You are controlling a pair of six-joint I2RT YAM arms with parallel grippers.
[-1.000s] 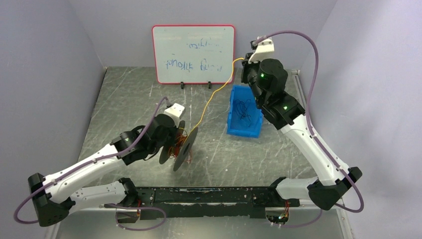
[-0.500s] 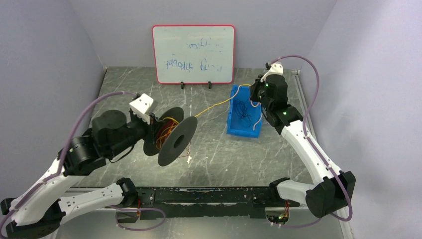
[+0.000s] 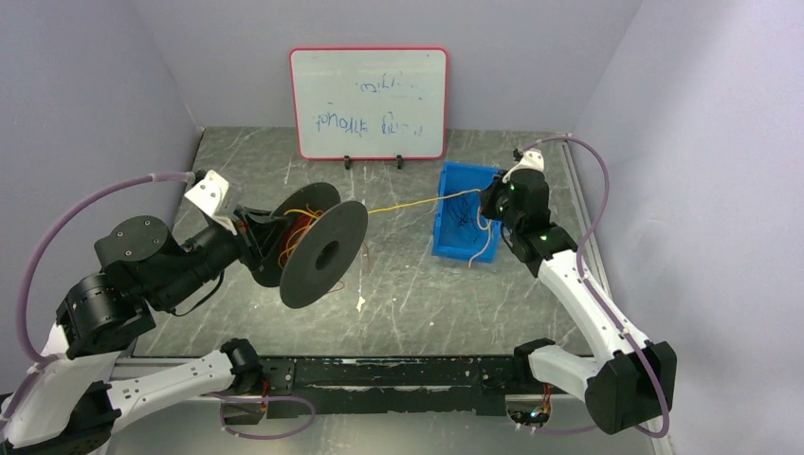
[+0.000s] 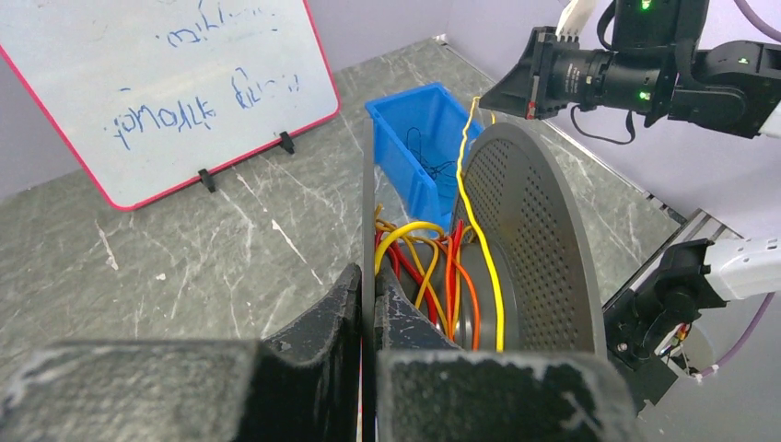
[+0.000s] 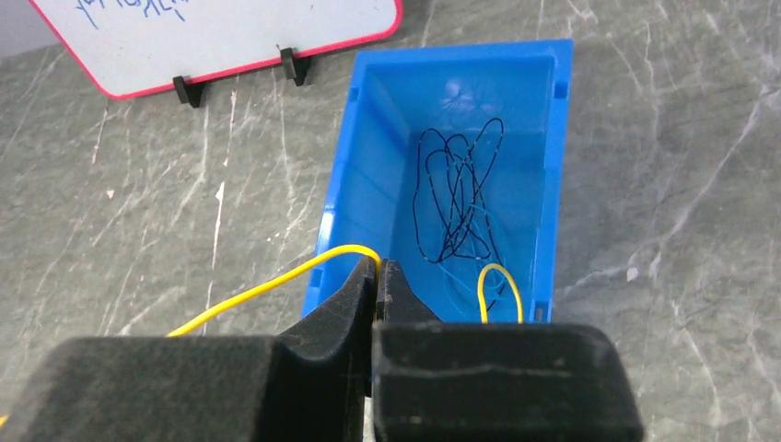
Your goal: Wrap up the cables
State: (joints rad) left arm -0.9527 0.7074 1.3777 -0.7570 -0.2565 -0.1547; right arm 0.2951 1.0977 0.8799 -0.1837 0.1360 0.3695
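Several turns of yellow, orange and red cables already sit on the hub of the spool. My left gripper is clamped tight on its near flange, at about 9 o'clock on the table. One yellow strand runs taut toward 2 o'clock, where my right gripper pinches it over the blue bin. A yellow tail loops in the bin beside thin black wires, possibly more to wind. I judge the job roughly midway.
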